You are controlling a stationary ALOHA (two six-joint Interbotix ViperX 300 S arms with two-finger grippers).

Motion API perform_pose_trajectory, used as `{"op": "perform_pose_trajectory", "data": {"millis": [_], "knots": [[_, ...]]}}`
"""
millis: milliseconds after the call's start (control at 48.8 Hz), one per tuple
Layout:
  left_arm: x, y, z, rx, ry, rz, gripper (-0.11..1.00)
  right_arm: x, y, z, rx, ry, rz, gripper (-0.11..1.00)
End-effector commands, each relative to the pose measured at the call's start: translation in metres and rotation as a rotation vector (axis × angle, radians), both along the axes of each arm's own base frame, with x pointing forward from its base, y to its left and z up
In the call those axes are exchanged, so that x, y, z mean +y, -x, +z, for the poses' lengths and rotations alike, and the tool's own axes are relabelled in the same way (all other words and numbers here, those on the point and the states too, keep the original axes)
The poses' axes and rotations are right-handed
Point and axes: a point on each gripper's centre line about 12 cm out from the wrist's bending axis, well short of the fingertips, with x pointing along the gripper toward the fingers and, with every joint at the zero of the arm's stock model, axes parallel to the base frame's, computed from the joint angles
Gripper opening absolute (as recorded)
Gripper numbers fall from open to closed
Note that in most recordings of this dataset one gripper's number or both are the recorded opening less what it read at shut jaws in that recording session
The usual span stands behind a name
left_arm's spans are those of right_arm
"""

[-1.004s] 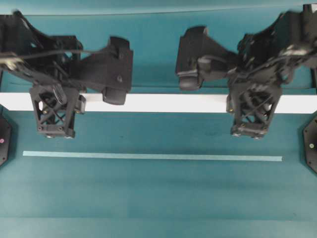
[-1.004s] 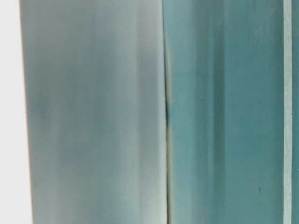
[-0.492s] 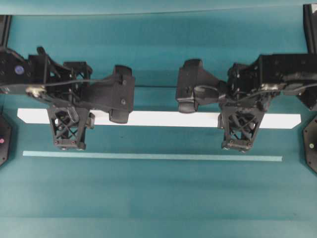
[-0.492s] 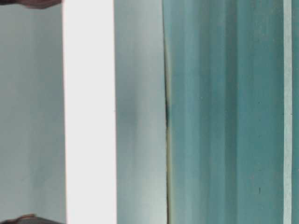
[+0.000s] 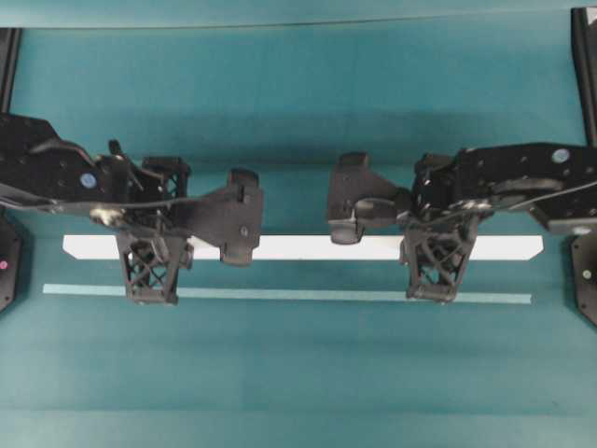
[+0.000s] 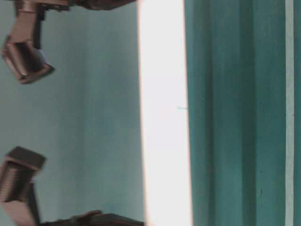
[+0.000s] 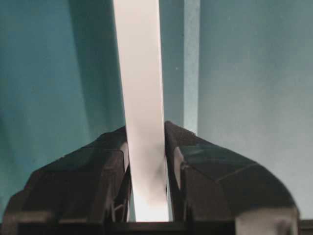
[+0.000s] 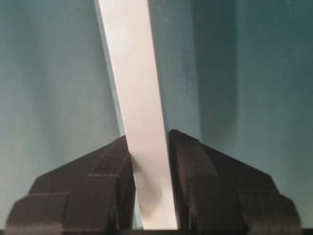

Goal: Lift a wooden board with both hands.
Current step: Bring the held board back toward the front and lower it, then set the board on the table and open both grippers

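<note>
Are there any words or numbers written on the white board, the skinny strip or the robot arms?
None: no words, numbers or labels can be read in any view.
The board is plain white.
The strip is plain pale teal.
The left gripper and right gripper are plain black; the arms bear only small coloured dots, no writing.

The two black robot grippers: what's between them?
In the overhead view, the long white wooden board spans from the left gripper to the right gripper, both clamped on it.
</note>
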Motion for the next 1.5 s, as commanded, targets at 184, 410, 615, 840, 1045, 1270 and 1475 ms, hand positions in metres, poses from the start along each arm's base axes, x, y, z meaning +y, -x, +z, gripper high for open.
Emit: {"op": "perform_pose_trajectory", "data": {"millis": [184,410,615,840,1045,1270,1475], "knots": [[-0.006,-0.007,-0.025,-0.009,0.001,-0.026,0.17,0.009,-0.007,-0.039,0.037,-0.009,0.054,0.22],[-0.010,-0.004,-0.044,-0.015,0.005,-0.031,0.17,0.016,-0.005,-0.058,0.034,-0.012,0.070,0.22],[-0.016,0.007,-0.061,0.002,0.012,-0.013,0.17,0.020,-0.003,-0.069,-0.001,-0.008,0.075,0.22],[-0.016,0.006,-0.067,-0.025,0.014,-0.010,0.17,0.020,-0.004,-0.078,0.009,-0.007,0.077,0.22],[-0.016,0.003,-0.078,-0.029,0.016,-0.008,0.17,0.020,-0.006,-0.087,0.012,-0.005,0.083,0.22],[-0.017,0.002,-0.089,-0.019,0.016,-0.015,0.17,0.021,-0.009,-0.091,-0.003,-0.005,0.081,0.22],[-0.017,0.003,-0.091,-0.014,0.015,-0.020,0.17,0.021,-0.009,-0.095,0.002,-0.004,0.080,0.22]]}}
